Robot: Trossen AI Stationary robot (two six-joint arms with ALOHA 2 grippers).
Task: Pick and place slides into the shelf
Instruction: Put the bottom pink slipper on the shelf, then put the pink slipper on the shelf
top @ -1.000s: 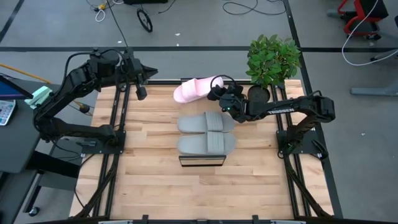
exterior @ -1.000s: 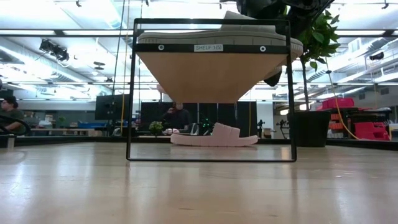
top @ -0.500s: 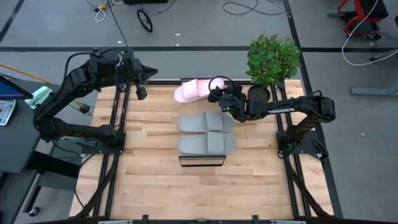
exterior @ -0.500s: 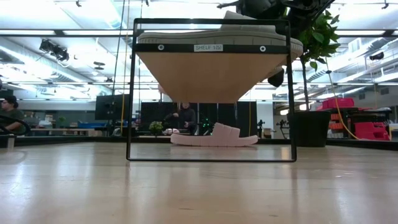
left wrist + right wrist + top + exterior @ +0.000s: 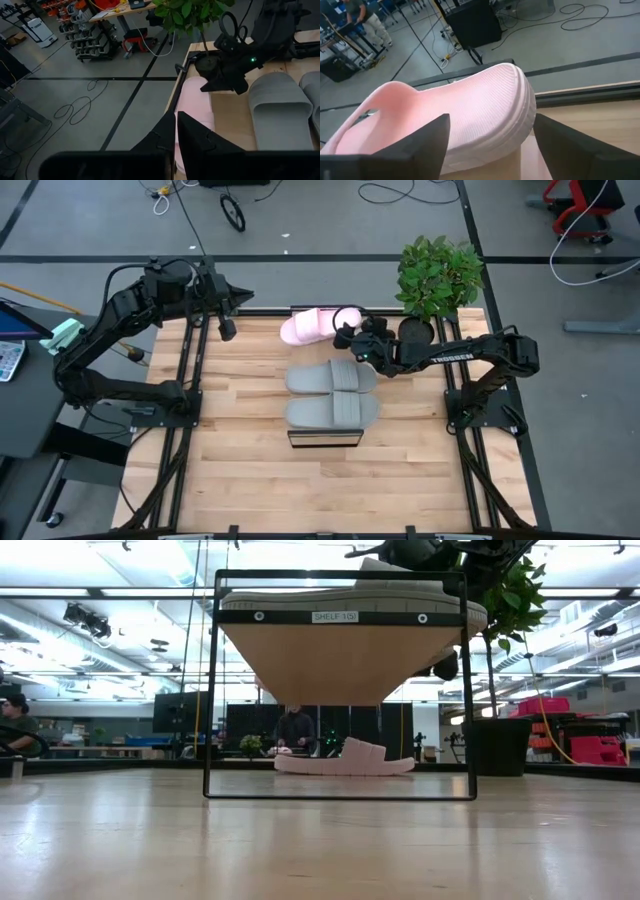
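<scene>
Two grey slides (image 5: 332, 378) (image 5: 332, 412) lie side by side, soles down, on the shelf (image 5: 325, 438) in mid-table. A pink slide (image 5: 308, 325) lies at the table's far edge; in the right wrist view more pink (image 5: 540, 157) shows beneath it. My right gripper (image 5: 343, 330) is open just right of it, its fingers on either side of the slide's rounded end (image 5: 512, 95). My left gripper (image 5: 240, 292) waits shut, raised over the far left corner, and points toward the pink slide (image 5: 197, 97). My right gripper (image 5: 491, 120) comes at the pink slide's rounded end level from the table's right. One finger (image 5: 427, 142) stands on each side of that end. I cannot tell whether either finger touches it.
A potted plant (image 5: 438, 275) stands at the far right corner, its dark pot (image 5: 415, 330) right behind my right gripper. Bare wood tabletop (image 5: 250, 470) lies near and left of the shelf. Dark frame rails (image 5: 190, 410) run along both table sides.
The pink slide's end beside my right gripper has come down and drawn back toward the far left; it reaches less far over the gripper than a second ago. Both arms have stayed about where they were.
</scene>
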